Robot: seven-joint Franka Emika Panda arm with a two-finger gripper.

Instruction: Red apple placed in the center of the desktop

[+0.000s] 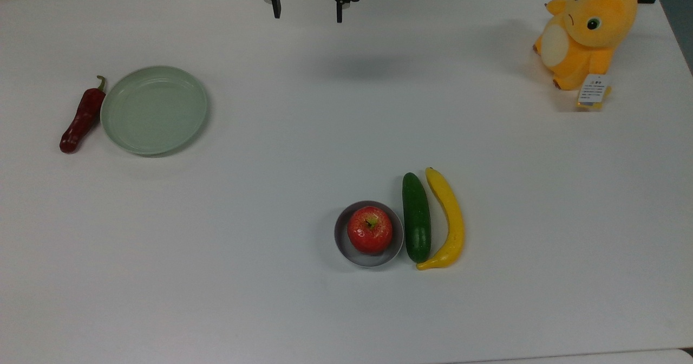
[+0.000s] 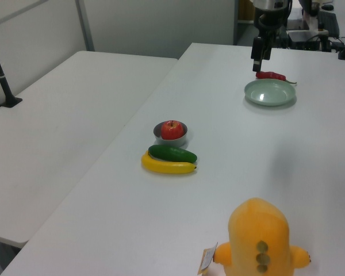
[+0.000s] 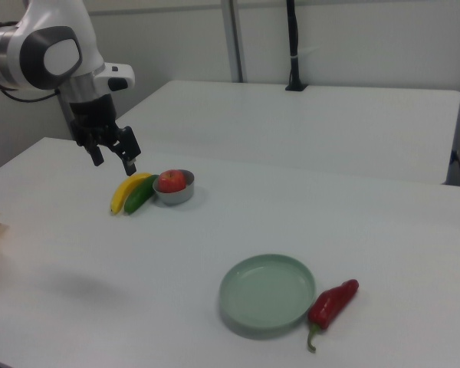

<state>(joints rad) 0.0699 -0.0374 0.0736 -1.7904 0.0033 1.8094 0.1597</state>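
One red apple (image 1: pixel 370 229) sits in a small grey bowl (image 1: pixel 346 245) on the desktop (image 1: pixel 270 218), toward five o'clock from the raised claw (image 1: pixel 307 11) in the top view, its fingers apart and empty

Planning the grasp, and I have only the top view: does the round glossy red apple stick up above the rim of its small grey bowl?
Observer: Yes. In the left view the red apple stands well above the rim of the grey bowl.
Operator: Is the gripper near the desktop?
Observer: No. In the right view the gripper hangs above the white desktop, fingers apart.
Operator: What is beyond the apple's side?
Observer: A second white table.
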